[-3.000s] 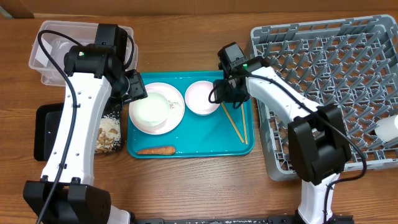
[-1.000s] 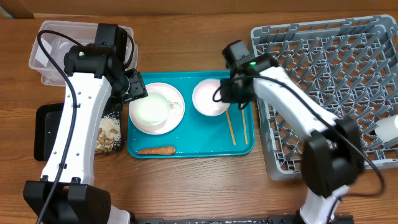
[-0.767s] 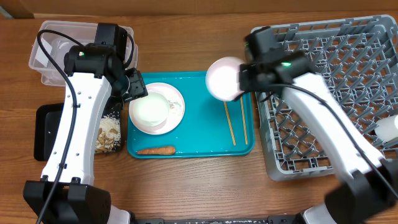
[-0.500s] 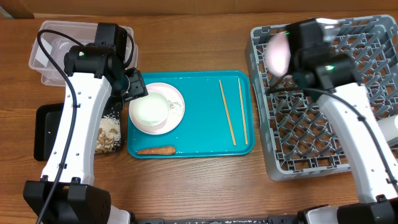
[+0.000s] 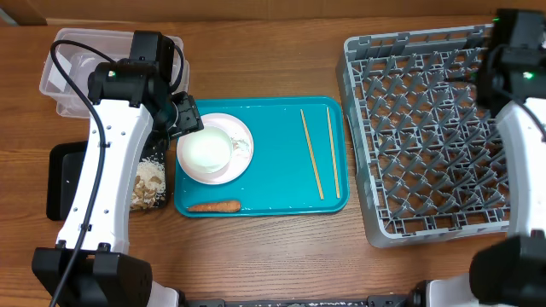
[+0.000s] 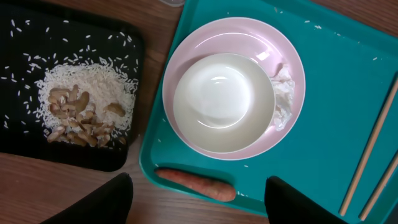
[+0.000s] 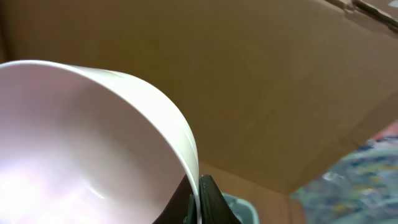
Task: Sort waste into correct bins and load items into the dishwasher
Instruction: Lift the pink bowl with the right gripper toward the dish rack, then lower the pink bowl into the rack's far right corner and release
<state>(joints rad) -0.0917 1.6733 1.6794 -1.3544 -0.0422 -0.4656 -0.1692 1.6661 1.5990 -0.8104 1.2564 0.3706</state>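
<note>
My left gripper hangs open above the teal tray's left edge, beyond the orange carrot piece. Just beyond the carrot sits the pink plate, carrying a white bowl and a crumpled tissue. Two chopsticks lie on the tray's right side. My right gripper is shut on the rim of another white bowl, held up and tilted. In the overhead view the right arm shows only at the far right edge by the grey dish rack.
The black tray with rice and nut scraps lies left of the teal tray. The clear tub stands at the back left. A brown cardboard wall fills the right wrist view behind the bowl.
The right arm lifted the bowl off the teal tray and swung it right across the dish rack to the far right edge. The left arm has stayed put.
</note>
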